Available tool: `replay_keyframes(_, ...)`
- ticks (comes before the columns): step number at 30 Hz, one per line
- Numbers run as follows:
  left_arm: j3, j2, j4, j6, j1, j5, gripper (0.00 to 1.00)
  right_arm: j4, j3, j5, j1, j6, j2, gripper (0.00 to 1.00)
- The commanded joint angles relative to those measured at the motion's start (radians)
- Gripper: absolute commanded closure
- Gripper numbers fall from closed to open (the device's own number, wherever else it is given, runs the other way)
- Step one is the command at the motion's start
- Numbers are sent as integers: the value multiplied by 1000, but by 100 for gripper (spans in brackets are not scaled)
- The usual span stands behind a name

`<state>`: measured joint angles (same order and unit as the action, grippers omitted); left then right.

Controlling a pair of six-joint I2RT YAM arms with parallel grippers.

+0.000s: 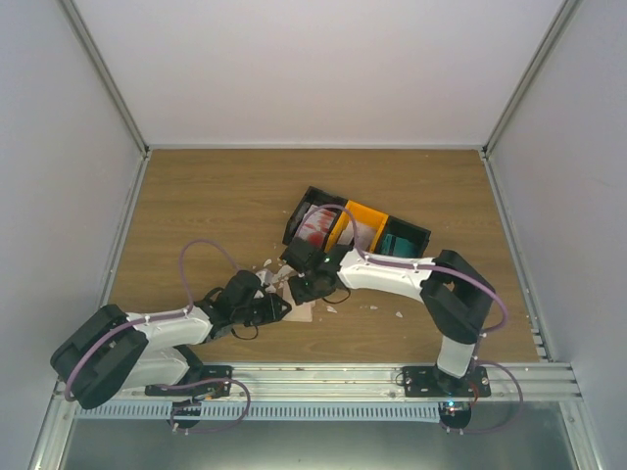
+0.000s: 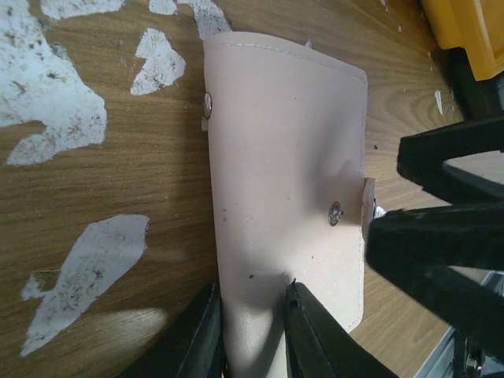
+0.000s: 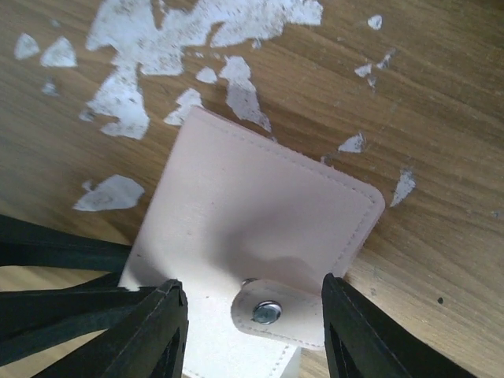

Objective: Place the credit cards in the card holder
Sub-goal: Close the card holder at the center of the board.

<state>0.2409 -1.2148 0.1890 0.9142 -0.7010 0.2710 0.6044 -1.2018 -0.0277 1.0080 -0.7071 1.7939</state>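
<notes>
Beyond card holder [image 2: 287,197], three-bin tray [image 1: 419,231], white scraps [image 1: 399,314]

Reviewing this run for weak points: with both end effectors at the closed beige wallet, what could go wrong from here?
1. The right end effector stands open around the snap tab of the flat beige folding card holder. The tab is thin, so the end effector may slip off without unsnapping it.
2. The left end effector pinches only the holder's near edge. A pull on the tab could drag or pivot the holder free.
</notes>
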Motion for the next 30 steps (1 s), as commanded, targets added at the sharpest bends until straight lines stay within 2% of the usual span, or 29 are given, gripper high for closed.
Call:
replay_keyframes(1,-21,0,-6,33,-8,-30,75,113,-48,115,35,-3,53,52)
replay_keyframes(4,-23,15,-12,41,-8,-39,75,154,-61,159,46,-21,71,53)
replay_keyframes(21,-22,9,-20,32,-8,-45,75,226,-67,281,50,-118,20,77)
replay_keyframes(30,-20,6,-16,29,-8,-44,76,198,-29,279,41,-143,-40,76)
